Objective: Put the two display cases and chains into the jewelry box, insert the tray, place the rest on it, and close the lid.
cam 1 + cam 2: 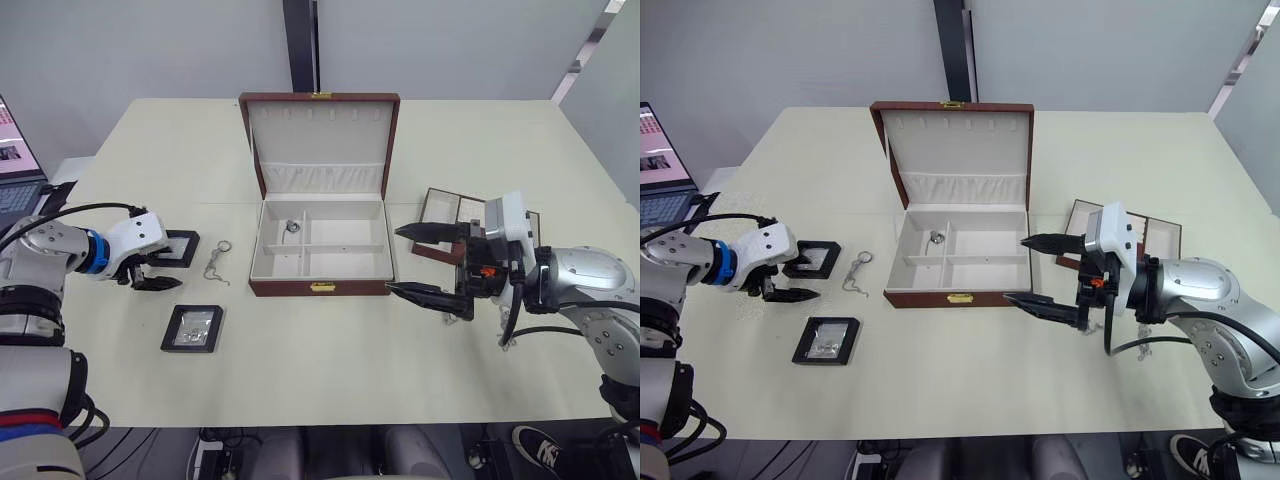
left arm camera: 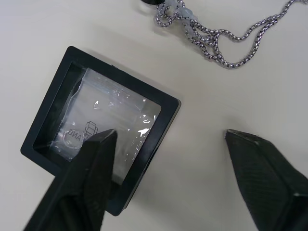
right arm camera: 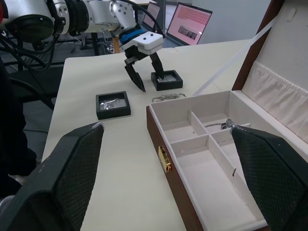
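My left gripper [image 1: 150, 268] is down at the table with jaws spread wide and empty by one display case [image 1: 176, 247], at nine o'clock from the open jewelry box [image 1: 322, 243]. My right gripper [image 1: 420, 262], gaping and empty too, sits at three o'clock beside the box. The chain [image 1: 217, 261] lies between case and box, the second display case [image 1: 192, 328] at seven o'clock.

Bare table [image 1: 330, 350] before the open jewelry box [image 1: 322, 248], upright lid [image 1: 320, 140] behind
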